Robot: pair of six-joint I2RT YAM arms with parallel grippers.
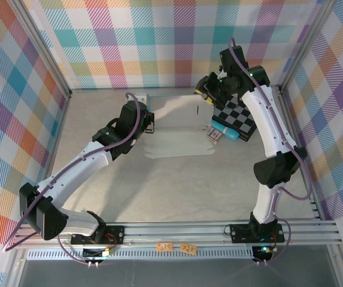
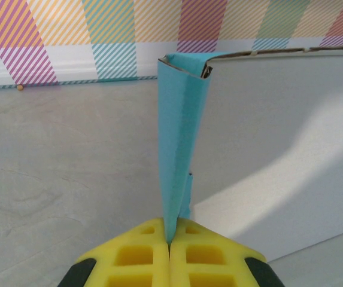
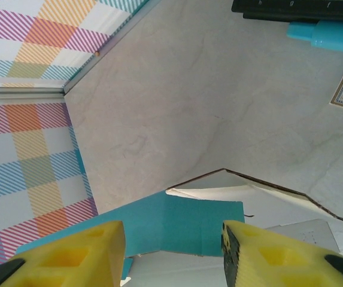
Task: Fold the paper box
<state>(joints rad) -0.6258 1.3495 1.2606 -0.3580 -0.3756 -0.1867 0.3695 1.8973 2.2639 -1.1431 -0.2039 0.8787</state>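
The paper box (image 1: 180,142) lies unfolded toward the far side of the table, grey-white inner side up, with its far panel lifted. My left gripper (image 1: 150,124) is at the sheet's left edge. In the left wrist view its yellow fingers (image 2: 141,257) are shut on a teal flap (image 2: 180,137) that stands upright beside the grey-white panel (image 2: 279,149). My right gripper (image 1: 206,94) hovers at the sheet's far right corner. In the right wrist view it stands open (image 3: 172,245), with a teal flap (image 3: 183,224) lying below the gap and touching neither finger.
A black-and-grey checkerboard (image 1: 238,119) lies right of the sheet, with a slim teal tube (image 1: 225,130) and a small card (image 1: 213,136) at its near edge. The plaid back wall (image 1: 171,42) stands close behind the right gripper. Bare table lies in front of the sheet.
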